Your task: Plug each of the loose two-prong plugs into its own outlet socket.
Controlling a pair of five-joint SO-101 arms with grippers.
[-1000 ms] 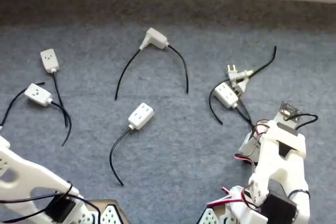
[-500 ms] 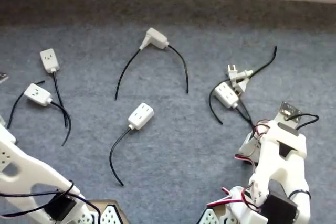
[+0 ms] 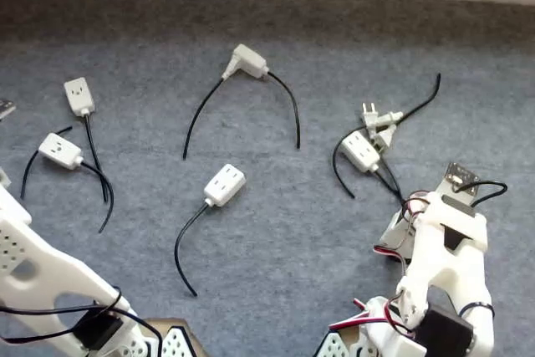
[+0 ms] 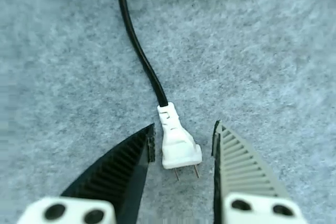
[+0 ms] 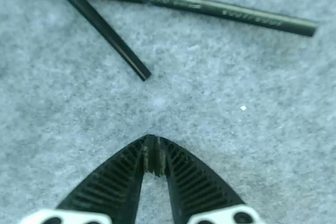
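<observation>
A white two-prong plug [image 4: 178, 146] on a black cord [image 4: 137, 51] lies on the grey carpet between the fingers of my left gripper [image 4: 184, 135], which is open around it without touching. My left arm [image 3: 33, 269] runs off the high view's left edge. White outlet sockets lie at the left [image 3: 78, 95], just below it [image 3: 60, 150], in the middle [image 3: 224, 183] and at the right [image 3: 361, 151]. At the back a plug is already in a socket, and two-prong plugs [image 3: 376, 114] lie loose at the right. My right gripper [image 5: 152, 153] is shut on nothing, above bare carpet near two black cords [image 5: 199, 3].
My right arm [image 3: 443, 248] stands at the lower right, close to the right socket's cords. Black cords [image 3: 292, 110] trail from every plug and socket. A darker strip [image 3: 267, 6] borders the carpet at the back. Open carpet lies between the middle socket and the right arm.
In the high view my left arm has shifted farther up along the left edge, and the cord by the lower left socket has moved a little. The right arm is still.
</observation>
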